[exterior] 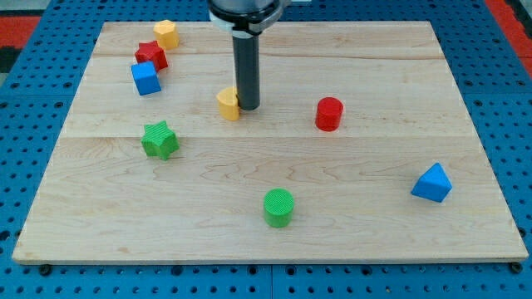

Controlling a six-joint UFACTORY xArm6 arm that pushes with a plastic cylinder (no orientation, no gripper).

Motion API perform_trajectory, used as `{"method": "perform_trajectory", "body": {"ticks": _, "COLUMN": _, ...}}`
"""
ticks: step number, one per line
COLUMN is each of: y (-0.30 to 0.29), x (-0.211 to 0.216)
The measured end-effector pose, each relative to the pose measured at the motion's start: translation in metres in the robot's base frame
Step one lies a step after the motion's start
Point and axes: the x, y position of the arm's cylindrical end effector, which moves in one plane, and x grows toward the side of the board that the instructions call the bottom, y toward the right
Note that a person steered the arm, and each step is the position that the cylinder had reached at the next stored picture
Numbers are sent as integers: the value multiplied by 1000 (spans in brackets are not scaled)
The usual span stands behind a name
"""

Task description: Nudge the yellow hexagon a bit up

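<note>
The yellow hexagon (167,33) sits near the board's top left corner, just above a red star-shaped block (151,56). My tip (248,108) is near the board's middle, well to the lower right of the hexagon. It stands against the right side of a second yellow block (228,105), rounded and perhaps heart-shaped. The dark rod rises from the tip toward the view's top.
A blue cube (145,78) lies just below the red star. A green star (160,139) is at left centre, a red cylinder (329,114) right of my tip, a green cylinder (278,207) at bottom centre, and a blue triangle (432,183) at lower right. The wooden board (374,50) lies on a blue pegboard.
</note>
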Motion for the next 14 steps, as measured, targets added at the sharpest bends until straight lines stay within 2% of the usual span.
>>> {"method": "perform_trajectory", "body": {"ticks": 5, "y": 52, "x": -2}}
{"method": "perform_trajectory", "body": {"ticks": 6, "y": 70, "x": 17}}
{"method": "perform_trajectory", "body": {"ticks": 7, "y": 59, "x": 65}}
{"method": "perform_trajectory", "body": {"ticks": 8, "y": 0, "x": 76}}
{"method": "perform_trajectory", "body": {"ticks": 10, "y": -84, "x": 30}}
{"method": "perform_trajectory", "body": {"ticks": 12, "y": -196, "x": 14}}
{"method": "perform_trajectory", "body": {"ticks": 13, "y": -242, "x": -29}}
{"method": "perform_trajectory", "body": {"ticks": 14, "y": -229, "x": -91}}
